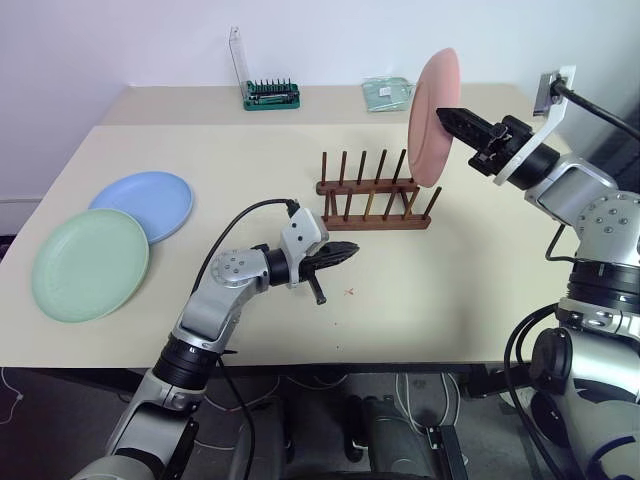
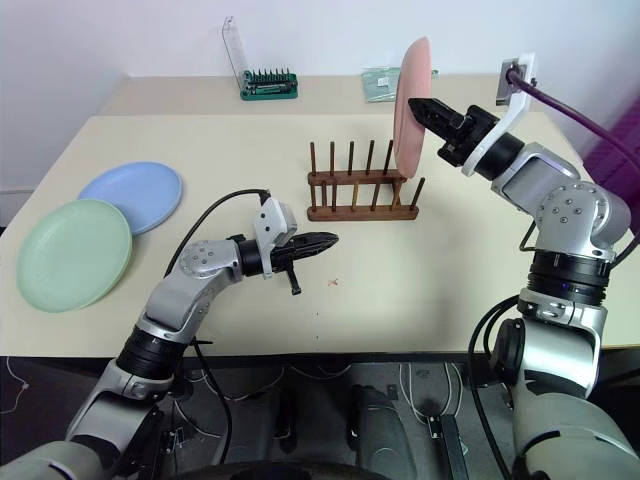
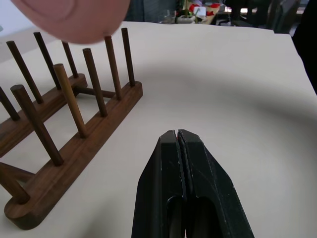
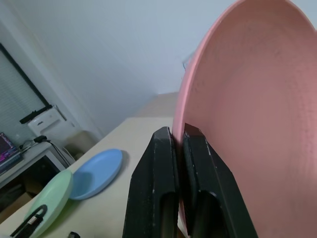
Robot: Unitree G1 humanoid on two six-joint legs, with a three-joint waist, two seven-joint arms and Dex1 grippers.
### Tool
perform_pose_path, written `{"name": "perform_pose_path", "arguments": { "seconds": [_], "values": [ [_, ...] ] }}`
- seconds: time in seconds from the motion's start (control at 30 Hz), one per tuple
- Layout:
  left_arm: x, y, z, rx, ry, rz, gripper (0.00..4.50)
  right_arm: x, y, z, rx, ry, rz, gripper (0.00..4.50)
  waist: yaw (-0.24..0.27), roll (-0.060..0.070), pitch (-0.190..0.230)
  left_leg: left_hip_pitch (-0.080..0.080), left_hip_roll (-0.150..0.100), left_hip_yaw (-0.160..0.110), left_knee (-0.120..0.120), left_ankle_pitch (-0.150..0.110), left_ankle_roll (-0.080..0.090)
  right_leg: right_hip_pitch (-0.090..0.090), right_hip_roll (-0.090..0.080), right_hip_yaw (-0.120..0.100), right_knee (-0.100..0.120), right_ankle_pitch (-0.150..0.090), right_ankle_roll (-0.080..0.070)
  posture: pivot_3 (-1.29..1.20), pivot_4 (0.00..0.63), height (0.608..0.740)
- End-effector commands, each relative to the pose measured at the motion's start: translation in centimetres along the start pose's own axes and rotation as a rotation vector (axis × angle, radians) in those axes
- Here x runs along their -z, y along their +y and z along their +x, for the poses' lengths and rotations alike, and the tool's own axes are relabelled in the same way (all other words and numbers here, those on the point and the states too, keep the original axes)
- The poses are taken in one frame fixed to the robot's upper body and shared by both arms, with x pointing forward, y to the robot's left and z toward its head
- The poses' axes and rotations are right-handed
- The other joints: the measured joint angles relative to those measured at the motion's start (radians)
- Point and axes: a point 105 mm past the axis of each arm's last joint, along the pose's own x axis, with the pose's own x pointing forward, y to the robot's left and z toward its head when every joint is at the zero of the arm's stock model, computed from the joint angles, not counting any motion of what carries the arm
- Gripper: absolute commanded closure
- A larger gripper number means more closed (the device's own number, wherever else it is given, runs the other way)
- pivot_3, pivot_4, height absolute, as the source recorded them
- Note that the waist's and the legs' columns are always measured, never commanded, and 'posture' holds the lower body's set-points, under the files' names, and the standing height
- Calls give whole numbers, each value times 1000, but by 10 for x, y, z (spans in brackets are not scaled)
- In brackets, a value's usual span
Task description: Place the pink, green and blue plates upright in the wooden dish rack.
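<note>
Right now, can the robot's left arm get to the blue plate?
Probably yes. The left fingers are shut and empty near the wooden rack, and only bare table lies between them and the blue plate, which rests partly under the green plate.

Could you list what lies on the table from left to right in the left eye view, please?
Green plate → blue plate → left hand, shut → wooden dish rack → pink plate, held upright by the right hand.

A lab or office test room: a plain beige worktop against a bare white wall, a green screwdriver-bit holder with clear lid, and loose black cables underneath.
</note>
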Motion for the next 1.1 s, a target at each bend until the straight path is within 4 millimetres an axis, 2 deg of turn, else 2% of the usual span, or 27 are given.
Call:
{"name": "perform_pose_path", "arguments": {
  "seconds": [0.03,0.13,0.17,0.23,0.37,0.57,0.63,0.7,0.73,0.83,0.93,1.0,1.1],
  "values": [
    [-12,-2,0,5,-39,23,4500,-17,0,0,-8,-23,-19,4450,0,0,0,0,0,0,0,0,0,0,0,0,0,0,0,0,150,730],
    [-11,-2,0,5,-37,22,4500,-14,-9,1,13,-11,10,4450,0,0,0,0,0,0,0,0,0,0,0,0,0,0,0,0,150,730],
    [-11,-2,0,4,-37,22,4500,-14,-11,1,17,-11,19,3984,0,0,0,0,0,0,0,0,0,0,0,0,0,0,0,0,150,730],
    [-11,-2,0,2,-38,21,4500,-16,-15,2,26,-21,32,3572,0,0,0,0,0,0,0,0,0,0,0,0,0,0,0,0,150,730],
    [-11,-2,-1,-10,-37,12,4500,-29,-18,2,83,-78,-76,1667,0,0,0,0,0,0,0,0,0,0,0,0,0,0,0,0,150,730],
    [-11,1,-3,-40,-45,-1,4500,-55,-38,-8,258,-175,-276,1667,0,0,0,0,0,0,0,0,0,0,0,0,0,-1,1,0,150,730],
    [-13,8,-6,-78,-53,-44,4500,-66,-34,-12,285,-199,-407,1667,1,0,0,0,0,0,0,0,0,0,0,0,0,-1,1,0,150,730],
    [-21,31,-15,-212,-98,-83,3975,-77,-19,-13,263,-218,-553,1629,0,1,1,0,0,0,0,0,0,0,0,0,0,-1,1,0,150,730],
    [-28,47,-24,-308,-143,-115,3675,-79,-5,-11,216,-212,-632,1629,0,1,1,0,0,0,-1,0,0,-1,0,0,0,-1,1,0,150,730],
    [-39,85,-57,-582,-161,-47,2287,-67,38,0,35,-145,-796,1629,-9,1,1,0,0,0,-1,0,0,-2,1,1,0,1,5,0,150,730],
    [-45,131,-117,-967,-128,20,864,-20,82,18,-195,-2,-873,1629,-22,1,1,1,1,-1,-2,0,0,-1,4,1,1,1,4,0,150,730],
    [-48,146,-154,-1140,-116,19,864,14,101,28,-305,81,-882,1629,-30,1,1,2,2,-1,-3,0,0,-1,4,1,1,0,4,0,150,730],
    [-53,151,-193,-1298,-143,-46,864,50,114,33,-393,151,-880,1629,-23,0,1,2,3,-1,-3,0,0,-1,4,0,2,0,3,0,150,730]
  ]
}}
